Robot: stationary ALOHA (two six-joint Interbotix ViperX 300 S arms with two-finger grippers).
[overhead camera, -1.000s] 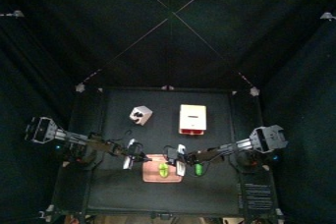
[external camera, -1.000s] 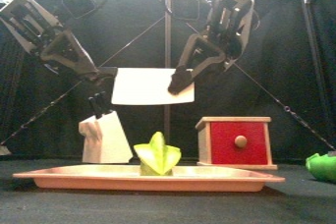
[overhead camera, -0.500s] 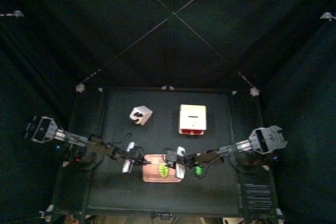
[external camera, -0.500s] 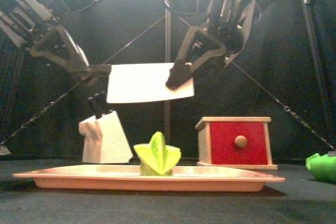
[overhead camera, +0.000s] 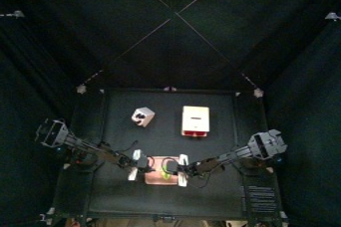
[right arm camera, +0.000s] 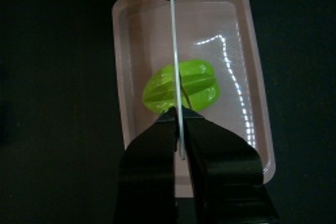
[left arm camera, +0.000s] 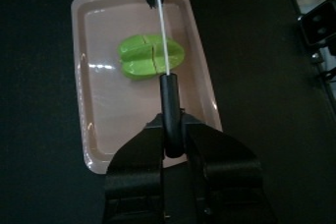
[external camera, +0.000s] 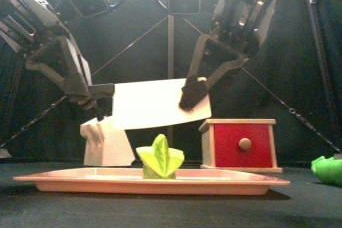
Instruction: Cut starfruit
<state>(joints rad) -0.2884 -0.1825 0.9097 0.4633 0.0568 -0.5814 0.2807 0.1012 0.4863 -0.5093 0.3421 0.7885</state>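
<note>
Two grippers, one knife (external camera: 147, 104) carried between them over the tray. At left, left gripper (left arm camera: 168, 130) clenched on the black handle. White blade broadside to the front camera, tilted a little and higher at the right. Just above the starfruit (external camera: 160, 157), apart from it. Starfruit yellow-green, standing mid-tray on the salmon-pink tray (external camera: 80, 180), which lies well in from the table's front edge. Behind the tray's left part, a white block (external camera: 104, 142). To the right, right gripper (right arm camera: 178, 120) pinching the blade's far end. Behind the tray's right part, a cream-and-red box (external camera: 241, 142). Just right of the tray, a green object (external camera: 327, 167), only partly in view.
</note>
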